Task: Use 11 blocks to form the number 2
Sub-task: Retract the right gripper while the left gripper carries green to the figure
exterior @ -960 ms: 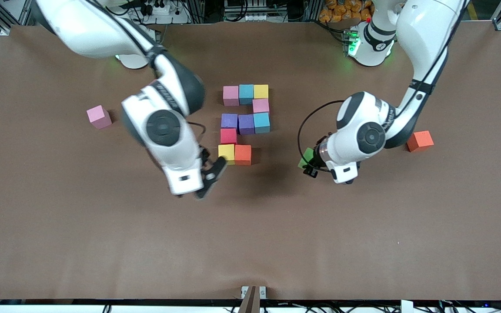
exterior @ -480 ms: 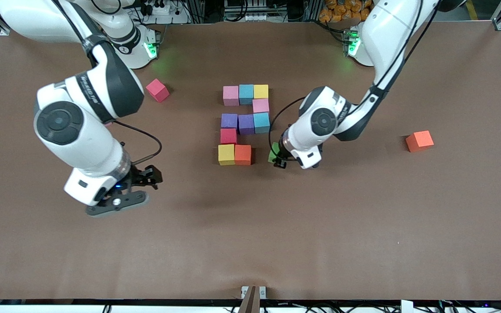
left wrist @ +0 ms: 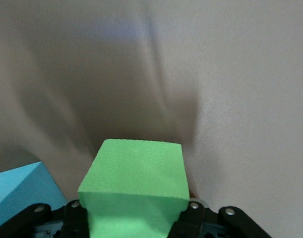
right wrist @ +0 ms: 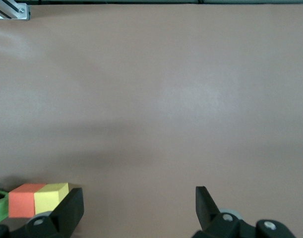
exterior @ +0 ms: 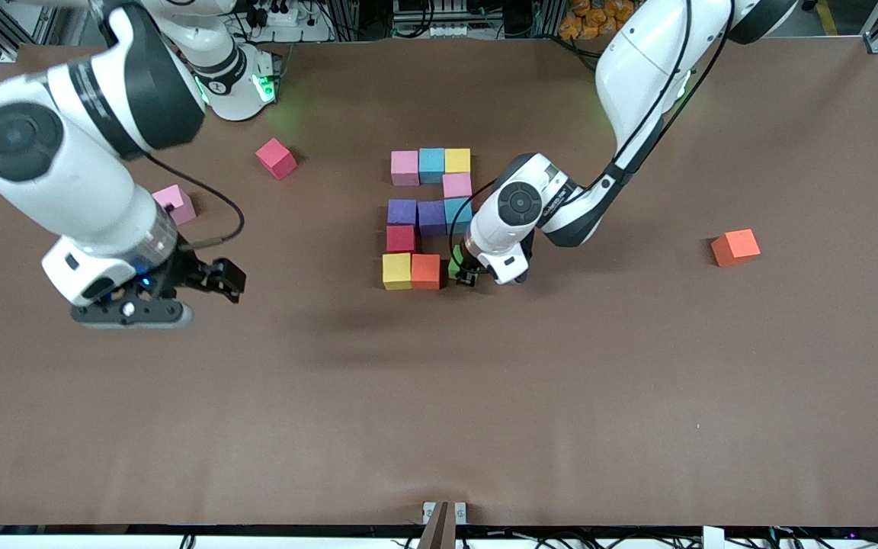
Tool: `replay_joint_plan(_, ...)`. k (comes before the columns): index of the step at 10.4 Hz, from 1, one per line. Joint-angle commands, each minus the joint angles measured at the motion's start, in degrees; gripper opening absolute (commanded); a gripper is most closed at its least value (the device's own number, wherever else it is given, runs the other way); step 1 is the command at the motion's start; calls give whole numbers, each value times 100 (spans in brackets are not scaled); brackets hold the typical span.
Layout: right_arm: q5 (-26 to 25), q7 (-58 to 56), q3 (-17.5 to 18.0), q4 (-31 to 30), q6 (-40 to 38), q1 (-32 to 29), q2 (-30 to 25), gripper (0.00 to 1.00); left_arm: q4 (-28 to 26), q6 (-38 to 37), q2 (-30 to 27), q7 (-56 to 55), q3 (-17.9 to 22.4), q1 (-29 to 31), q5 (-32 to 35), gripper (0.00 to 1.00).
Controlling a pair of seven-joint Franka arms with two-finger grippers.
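Green block (left wrist: 134,186) is pinched in the left gripper (exterior: 466,273), just beside the orange block (exterior: 425,271) that ends the nearest row of the unfinished number 2 (exterior: 430,217) at mid-table. Right gripper (exterior: 172,293) hangs over bare table toward the right arm's end, fingers spread wide, holding nothing. Loose pink block (exterior: 175,204), red block (exterior: 276,158) and another orange block (exterior: 735,247) lie well apart from the digit.
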Motion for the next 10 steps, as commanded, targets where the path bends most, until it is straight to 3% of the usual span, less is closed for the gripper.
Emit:
replay_joint_plan(1, 246, 392, 76, -1254, 515, -178, -847, 100, 246, 6, 92, -351, 107, -112, 133, 0)
replay_joint_plan(2, 255, 402, 76, -1448, 630, -169, -988, 100, 246, 6, 75, -553, 124, -103, 159, 0)
replay_joint_plan(4, 377, 411, 41, -1267, 649, -413, -937, 100, 246, 6, 66, -904, 186, -103, 159, 0)
replay_joint_plan(6, 1000, 307, 50, -1064, 527, -827, -1041, 100, 255, 6, 66, -1353, 203, -121, 159, 0)
replay_joint_plan(7, 994, 123, 32, -942, 334, -837, -1147, 100, 264, 6, 66, -1599, 212, -164, 159, 0)
replay_joint_plan(10, 967, -1036, -3, -354, -63, -1039, -1166, 100, 378, 6, 66, -2136, 703, -752, 151, 0)
